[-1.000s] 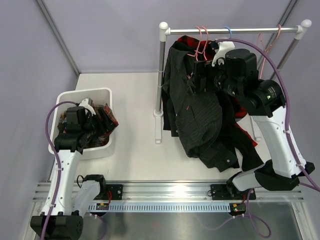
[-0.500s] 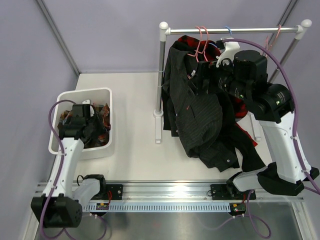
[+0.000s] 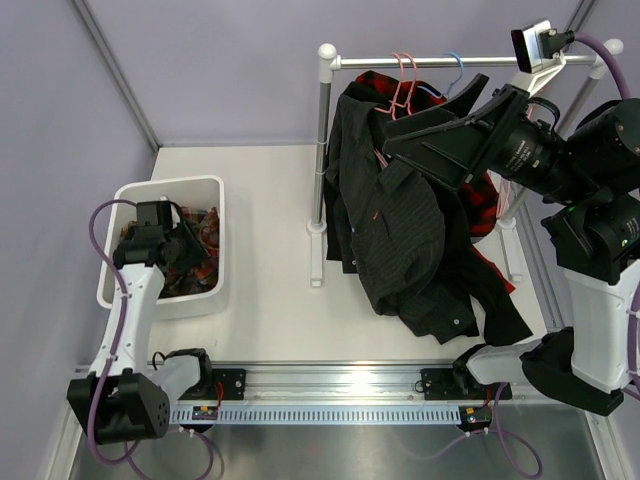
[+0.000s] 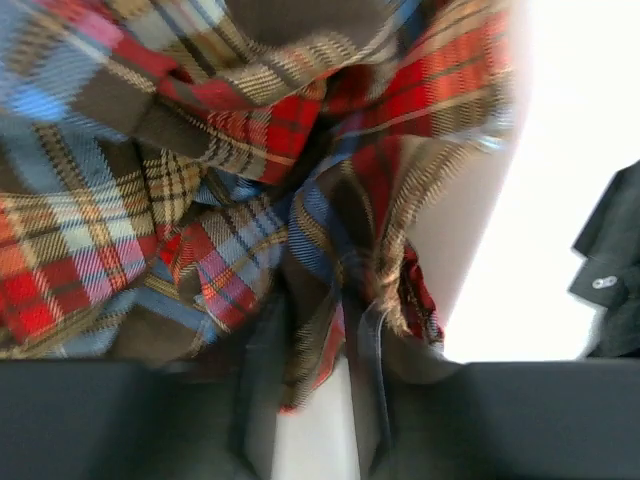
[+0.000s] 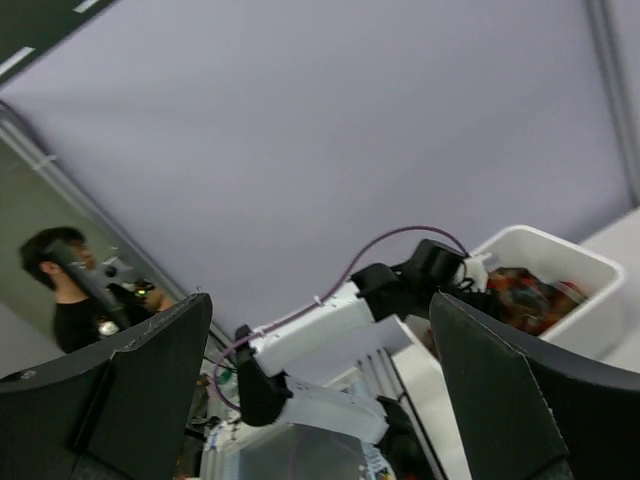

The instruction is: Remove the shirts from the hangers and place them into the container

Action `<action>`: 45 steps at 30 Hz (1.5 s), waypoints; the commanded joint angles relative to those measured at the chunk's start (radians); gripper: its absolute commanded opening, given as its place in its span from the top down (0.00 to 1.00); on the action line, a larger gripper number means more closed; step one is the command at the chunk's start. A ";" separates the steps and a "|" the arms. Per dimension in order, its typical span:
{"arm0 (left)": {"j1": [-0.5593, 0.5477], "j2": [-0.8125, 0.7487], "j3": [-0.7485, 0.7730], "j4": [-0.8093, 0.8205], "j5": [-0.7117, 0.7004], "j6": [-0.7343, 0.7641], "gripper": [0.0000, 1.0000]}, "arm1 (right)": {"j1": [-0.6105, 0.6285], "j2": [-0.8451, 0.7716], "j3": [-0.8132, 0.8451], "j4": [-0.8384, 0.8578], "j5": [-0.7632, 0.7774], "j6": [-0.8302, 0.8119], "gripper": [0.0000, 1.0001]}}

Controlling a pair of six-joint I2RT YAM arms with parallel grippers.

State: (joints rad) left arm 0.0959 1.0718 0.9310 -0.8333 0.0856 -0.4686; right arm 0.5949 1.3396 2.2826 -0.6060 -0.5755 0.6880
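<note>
Shirt (image 3: 203, 245), seemingly one, in left container (image 3: 170, 182)

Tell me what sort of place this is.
Probably a robotics lab test cell: a left arm and right arm bolted to a rail at the table's edge, bare grey walls, and a small rack of shirts with a tub, staged as a task.

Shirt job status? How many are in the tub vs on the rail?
Done: the plaid shirt is in the container.
In hand: the left gripper is down in it with plaid fabric between its fingers, grip unclear. The right gripper is open and empty by the hangers.
Left: the pinstriped shirt, black shirt and red-and-black check shirt hang on the rail.
</note>
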 commanded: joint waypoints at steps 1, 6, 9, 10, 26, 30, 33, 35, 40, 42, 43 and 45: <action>0.002 -0.082 0.116 0.017 0.019 -0.036 0.62 | 0.005 -0.006 -0.027 0.144 -0.115 0.185 0.01; 0.004 -0.186 0.192 -0.013 0.006 -0.064 0.43 | 0.003 -0.126 -0.146 0.157 -0.041 0.171 0.01; 0.004 -0.207 0.210 -0.020 0.025 -0.062 0.41 | 0.005 -0.177 -0.198 0.154 0.000 0.154 0.00; 0.004 -0.207 0.215 -0.023 0.029 -0.061 0.40 | 0.005 -0.184 -0.204 0.126 0.018 0.115 0.00; -0.004 -0.210 0.276 0.046 0.177 0.045 0.29 | 0.005 0.029 -0.284 -0.291 0.713 -0.525 0.40; -0.007 -0.197 0.296 0.066 0.238 0.042 0.29 | 0.005 0.067 -0.282 -0.298 0.790 -0.573 0.40; -0.012 -0.200 0.298 0.082 0.261 0.041 0.29 | 0.000 0.089 -0.281 -0.275 0.861 -0.625 0.41; -0.015 -0.204 0.290 0.094 0.266 0.045 0.29 | -0.004 0.111 -0.249 -0.284 0.867 -0.631 0.44; -0.015 -0.205 0.244 0.112 0.286 0.045 0.29 | -0.006 0.124 -0.209 -0.278 0.839 -0.645 0.46; -0.015 -0.210 0.229 0.122 0.293 0.045 0.29 | -0.010 0.144 -0.190 -0.282 0.849 -0.659 0.46; -0.015 -0.213 0.226 0.123 0.293 0.045 0.29 | -0.023 0.153 -0.187 -0.281 0.849 -0.659 0.46; -0.015 -0.214 0.224 0.119 0.295 0.051 0.29 | -0.041 0.176 -0.178 -0.279 0.821 -0.654 0.46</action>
State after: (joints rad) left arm 0.0845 0.8711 1.1637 -0.7609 0.3344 -0.4400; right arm 0.5831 1.4788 2.0674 -0.9096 0.2340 0.0631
